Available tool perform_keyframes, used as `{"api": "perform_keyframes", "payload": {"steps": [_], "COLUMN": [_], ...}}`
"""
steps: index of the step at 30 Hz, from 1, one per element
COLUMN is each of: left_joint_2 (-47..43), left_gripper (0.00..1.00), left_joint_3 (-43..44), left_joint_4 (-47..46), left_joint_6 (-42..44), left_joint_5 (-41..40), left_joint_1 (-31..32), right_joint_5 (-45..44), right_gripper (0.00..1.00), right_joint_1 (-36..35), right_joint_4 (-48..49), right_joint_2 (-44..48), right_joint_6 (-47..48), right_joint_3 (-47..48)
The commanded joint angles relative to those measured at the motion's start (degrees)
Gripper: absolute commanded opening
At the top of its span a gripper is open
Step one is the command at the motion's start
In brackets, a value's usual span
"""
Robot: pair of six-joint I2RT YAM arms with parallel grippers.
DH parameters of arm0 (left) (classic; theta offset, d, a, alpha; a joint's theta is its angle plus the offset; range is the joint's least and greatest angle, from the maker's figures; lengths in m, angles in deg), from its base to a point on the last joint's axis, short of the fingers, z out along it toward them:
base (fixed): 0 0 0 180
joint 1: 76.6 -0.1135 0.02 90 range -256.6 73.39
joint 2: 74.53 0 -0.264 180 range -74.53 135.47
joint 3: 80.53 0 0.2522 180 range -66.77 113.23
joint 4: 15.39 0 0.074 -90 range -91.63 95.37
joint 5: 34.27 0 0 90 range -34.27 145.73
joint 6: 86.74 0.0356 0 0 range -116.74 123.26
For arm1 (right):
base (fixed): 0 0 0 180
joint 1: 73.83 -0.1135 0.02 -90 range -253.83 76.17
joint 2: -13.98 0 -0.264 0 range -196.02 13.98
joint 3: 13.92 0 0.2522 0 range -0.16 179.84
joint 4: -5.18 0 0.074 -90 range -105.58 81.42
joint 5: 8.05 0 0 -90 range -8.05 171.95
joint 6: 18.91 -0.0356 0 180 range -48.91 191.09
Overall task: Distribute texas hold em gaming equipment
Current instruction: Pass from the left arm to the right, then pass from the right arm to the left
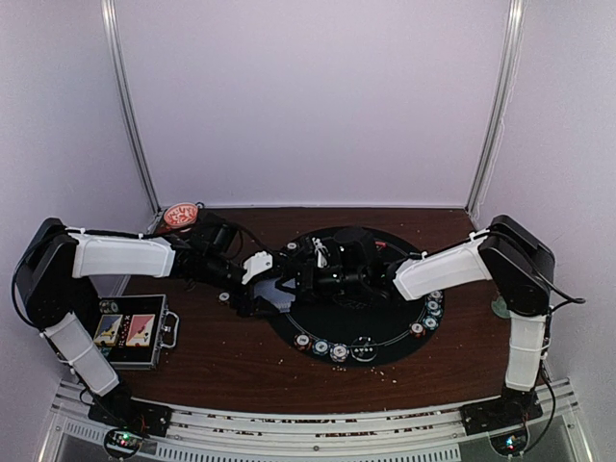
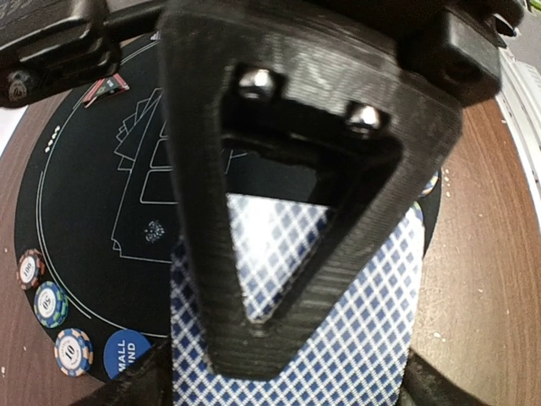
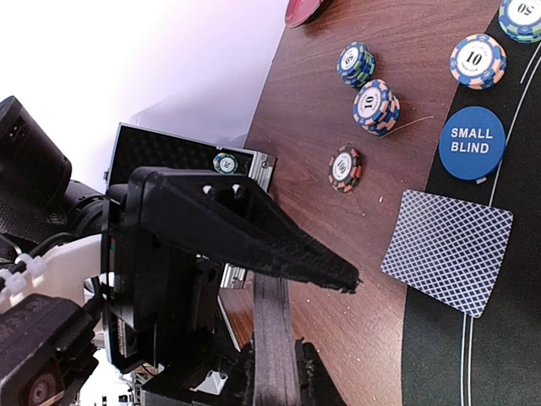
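A pack of blue-diamond-backed playing cards (image 2: 363, 321) hangs above the black round mat (image 1: 385, 327), where both grippers meet. My left gripper (image 1: 262, 279) (image 2: 287, 376) is open at its side edges. My right gripper (image 1: 313, 269) (image 3: 277, 355) pinches the pack (image 3: 275, 326), which is edge-on here; one of its fingers (image 2: 194, 211) lies across the card backs. One card (image 3: 448, 249) lies face down beside the blue Small Blind button (image 3: 472, 142). Striped chips (image 3: 376, 106) sit nearby, more chips (image 2: 51, 304) line the mat rim, and a red-triangle marker (image 2: 106, 87) lies far off.
The open black case (image 1: 130, 332) with two card packs sits at the near left, with one chip (image 3: 225, 162) inside it. The red bowl (image 1: 180, 215) stands at the back left. More chips (image 1: 431, 313) line the mat's right rim. Crumbs dot the brown table.
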Motion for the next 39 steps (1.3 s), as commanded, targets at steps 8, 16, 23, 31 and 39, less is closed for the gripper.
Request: {"api": "perform_keyframes", "payload": {"steps": [8,16,23,31,39], "left_joint_2": [0.47,0.83,1.76,2.27,2.19], "left_gripper": [0.98,0.98,0.96,0.84,0.77], "left_joint_3": [0.06,-0.30,0.05,0.38,0.39], "left_joint_4": [-0.47,0.73,1.34,1.35,1.63], "left_joint_6": [1.75,4.31,5.57,5.17,5.05], "left_joint_5": [0.16,0.32,-0.21,-0.73,-0.36], "left_joint_1": [-0.25,0.30,0.33,0.44,0.86], "right_joint_5": [-0.05,-0.07,0.17,0.29,-0.06], "right_gripper": [0.00,0.00,0.00,0.00,0.00], "right_joint_1": [-0.26,-0.30,-0.26,-0.37,-0.43], "right_joint_4": [2.95,3.33,3.52,3.18,2.72], "right_joint_2": [1.21,1.56,1.69,1.44,0.71], "right_joint_6": [-1.06,-1.24,-1.39,-1.42,-1.15], "right_joint_3": [-0.48,-0.48,-0.61,-0.44,0.09]}}
